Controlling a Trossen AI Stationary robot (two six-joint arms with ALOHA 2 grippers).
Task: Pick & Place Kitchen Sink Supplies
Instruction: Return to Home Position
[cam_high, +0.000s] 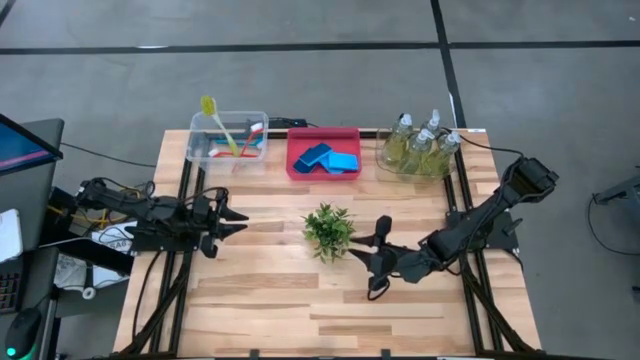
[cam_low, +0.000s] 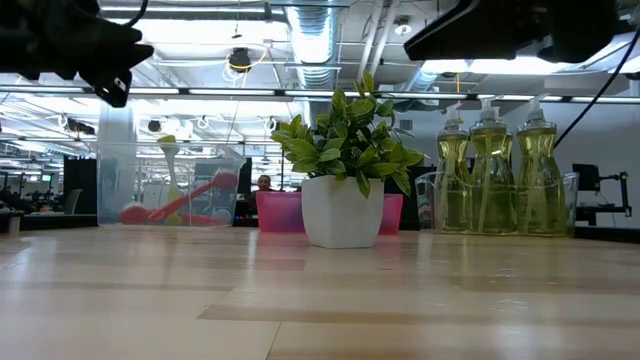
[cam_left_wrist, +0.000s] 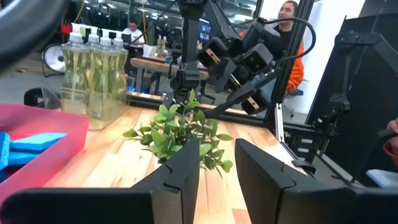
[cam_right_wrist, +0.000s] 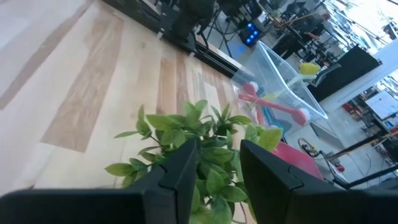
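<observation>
The supplies sit in three bins along the table's far edge. Red, blue and yellow brushes (cam_high: 232, 135) lean in a clear bin (cam_high: 200, 150). Blue sponges (cam_high: 328, 158) lie flat in a pink bin (cam_high: 300, 140). Pump bottles of yellow-green liquid (cam_high: 420, 143) stand upright in a second clear bin. My left gripper (cam_high: 238, 217) hovers open over the table's left part and points toward the plant (cam_left_wrist: 180, 127). My right gripper (cam_high: 368, 257) is open just right of the plant (cam_high: 328, 230), and leaves show ahead of its fingers (cam_right_wrist: 186, 168). Neither gripper holds anything.
A small leafy plant in a white pot (cam_low: 343, 210) stands at the table's middle, between the two grippers. The near half of the wooden table (cam_high: 300, 310) is bare board. People sit beyond the table (cam_left_wrist: 287, 12) in the left wrist view.
</observation>
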